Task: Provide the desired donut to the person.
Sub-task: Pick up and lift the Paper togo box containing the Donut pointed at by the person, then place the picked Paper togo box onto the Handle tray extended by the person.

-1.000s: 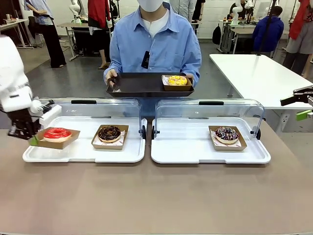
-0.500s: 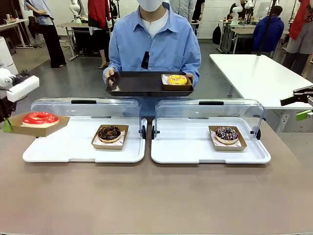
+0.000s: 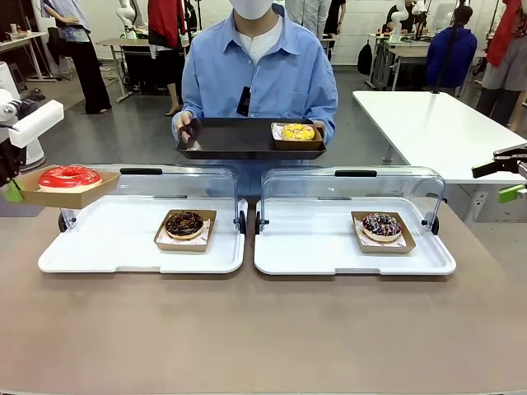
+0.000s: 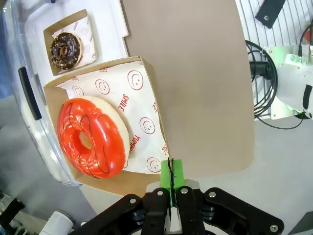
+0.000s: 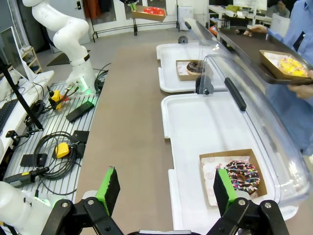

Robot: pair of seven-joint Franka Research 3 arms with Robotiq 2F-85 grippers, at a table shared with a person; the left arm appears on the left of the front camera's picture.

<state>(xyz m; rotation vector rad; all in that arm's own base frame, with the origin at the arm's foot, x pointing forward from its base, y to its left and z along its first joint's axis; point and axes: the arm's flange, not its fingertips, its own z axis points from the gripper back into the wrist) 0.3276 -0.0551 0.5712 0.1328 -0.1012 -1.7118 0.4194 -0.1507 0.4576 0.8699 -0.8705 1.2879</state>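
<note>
A red-glazed donut point(image 3: 69, 176) lies in a brown carton lined with printed paper. My left gripper point(image 3: 12, 191) holds that carton in the air at the far left, above the left white tray point(image 3: 107, 257). In the left wrist view the left gripper point(image 4: 171, 183) is shut on the carton's near rim, with the red donut point(image 4: 93, 137) just beyond it. The person point(image 3: 259, 74) stands at the far side holding a black tray point(image 3: 230, 140) that carries a yellow donut point(image 3: 297, 132). My right gripper point(image 5: 166, 188) stands open over the table's right end, near the sprinkled donut point(image 5: 240, 177).
A chocolate donut point(image 3: 184, 223) in its carton sits on the left white tray. The sprinkled donut point(image 3: 381, 225) sits on the right white tray point(image 3: 313, 259). Both trays have clear lids raised at the back. Bare brown table lies in front of the trays.
My left gripper has lifted the red donut's carton off the left white tray, up and to the left. The right arm and the person's black tray have stayed put.
</note>
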